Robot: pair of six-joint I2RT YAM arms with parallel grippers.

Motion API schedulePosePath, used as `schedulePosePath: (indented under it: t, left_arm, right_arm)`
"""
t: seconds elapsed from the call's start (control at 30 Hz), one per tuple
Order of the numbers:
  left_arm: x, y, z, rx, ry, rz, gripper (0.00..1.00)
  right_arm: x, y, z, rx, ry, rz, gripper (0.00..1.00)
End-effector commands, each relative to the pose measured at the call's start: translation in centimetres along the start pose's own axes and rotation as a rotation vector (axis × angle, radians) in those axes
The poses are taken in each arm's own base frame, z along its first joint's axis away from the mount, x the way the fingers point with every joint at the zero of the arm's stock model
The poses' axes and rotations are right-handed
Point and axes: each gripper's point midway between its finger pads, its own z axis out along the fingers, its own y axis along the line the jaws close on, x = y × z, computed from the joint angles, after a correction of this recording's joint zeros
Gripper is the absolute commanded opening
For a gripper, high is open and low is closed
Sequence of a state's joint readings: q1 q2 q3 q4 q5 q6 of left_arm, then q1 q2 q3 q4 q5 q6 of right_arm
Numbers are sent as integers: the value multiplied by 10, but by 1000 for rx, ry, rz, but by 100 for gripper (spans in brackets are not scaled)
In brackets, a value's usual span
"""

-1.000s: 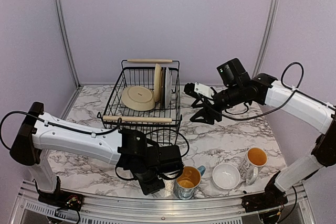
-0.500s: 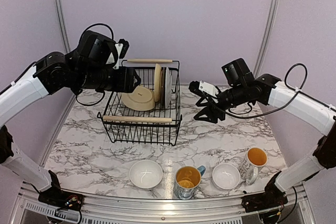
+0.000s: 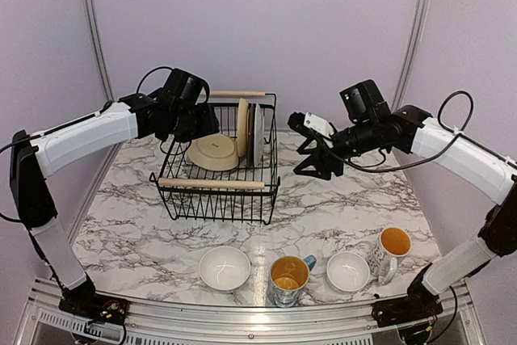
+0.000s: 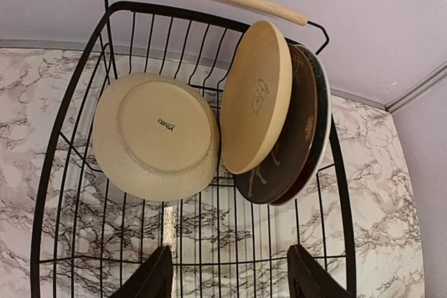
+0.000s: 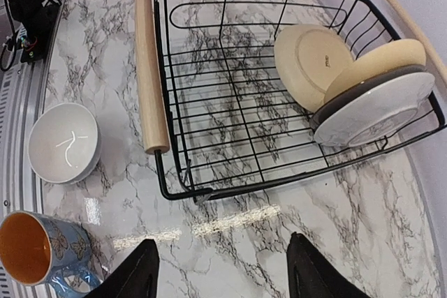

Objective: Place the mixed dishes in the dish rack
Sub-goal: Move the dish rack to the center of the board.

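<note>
Top view: the dish rack (image 3: 273, 174) is sitting at the middle of the marble table (image 3: 339, 216), with one wooden handle (image 3: 212, 184) on its near side and the other on its far side.

Left gripper (image 4: 227, 282) is hovering over the rack's far-left part. Its jaws are spread wide and are holding nothing.

Right gripper (image 5: 223, 276) is hanging over bare table just right of the rack, clear of it. Its jaws are also released and empty.

In the rack:
- The pale yellow plate (image 4: 154, 134) is lying tilted with its underside up. A small dark maker's stamp is showing at its centre, and I cannot make out the letters.
- The cream plate (image 4: 257, 95) is standing on edge, overlapping the yellow plate's rim. It is carrying a faint outline drawing and no legible words.
- The dark brown plate (image 4: 283, 165) is standing right behind it, with pale figures on its face.
- A grey plate (image 5: 370, 111) is closing the stack.

On the table near the front edge, left to right:
- The left bowl (image 3: 224, 268).
- The blue mug (image 3: 289, 279), yellow inside, with a butterfly pattern in the right wrist view.
- The right bowl (image 3: 348, 271).
- The white mug (image 3: 390, 248), yellow inside, with dark markings on its side that are too small to read.
</note>
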State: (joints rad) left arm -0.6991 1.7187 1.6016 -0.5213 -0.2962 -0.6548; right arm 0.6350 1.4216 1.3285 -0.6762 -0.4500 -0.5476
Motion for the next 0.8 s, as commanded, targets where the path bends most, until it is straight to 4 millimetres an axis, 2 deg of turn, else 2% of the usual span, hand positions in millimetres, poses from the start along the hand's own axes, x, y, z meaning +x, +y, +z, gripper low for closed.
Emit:
schedulePosePath:
  t: [0.0, 0.13, 0.27, 0.37, 0.5, 0.6, 0.67, 0.77]
  left_arm:
    - [-46, -6, -17, 78, -109, -72, 57]
    - [-64, -7, -45, 117, -160, -93, 57]
    - [-61, 6, -71, 123, -188, -121, 57]
    - [-63, 23, -99, 107, -241, -132, 58]
    - [-61, 40, -123, 96, -283, -132, 59]
    - [-54, 47, -128, 98, -285, -132, 59]
    - [-49, 48, -128, 107, -278, -133, 59]
    - [-44, 47, -126, 122, -266, -130, 59]
  right_arm:
    - [-65, 12, -6, -36, -82, -116, 60]
    - [-83, 28, 22, -138, -63, -116, 60]
    - [-82, 48, 54, -234, -33, -112, 61]
    - [-78, 60, 75, -262, 8, -121, 62]
    - [-67, 57, 99, -259, 68, -86, 62]
    - [-58, 51, 115, -242, 113, -67, 61]
    - [-54, 48, 120, -235, 131, -61, 55]
    - [-51, 51, 121, -257, 144, -59, 39]
